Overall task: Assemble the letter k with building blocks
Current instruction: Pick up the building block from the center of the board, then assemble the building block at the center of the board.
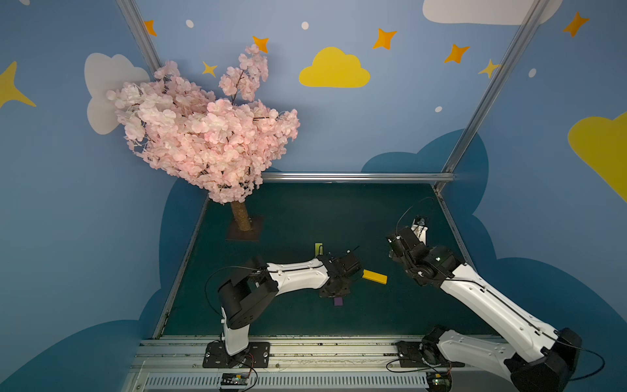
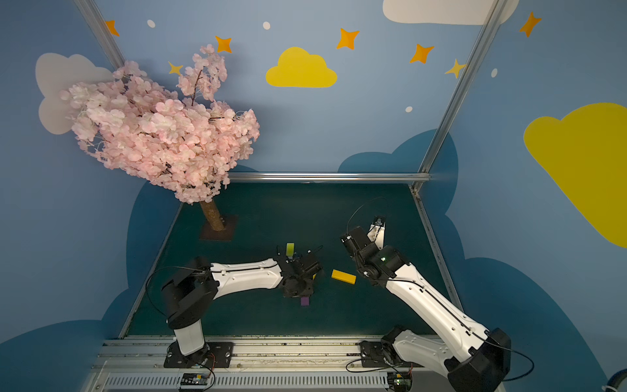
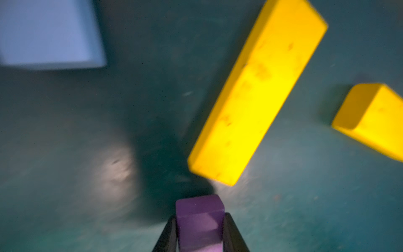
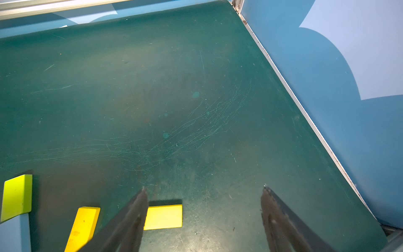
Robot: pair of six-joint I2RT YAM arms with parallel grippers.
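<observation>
Snugly between left fingers (image 3: 233, 235), purple block (image 3: 199, 220)

Left arm (image 1: 298, 275) stretches low, left gripper (image 3: 200, 217) pinched tight; right arm (image 1: 492, 305) hovers, right gripper (image 4: 204, 188) spread wide.

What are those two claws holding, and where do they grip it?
The left claw pinches the purple block by its opposite sides. The right claw is open, holding nothing.
</observation>
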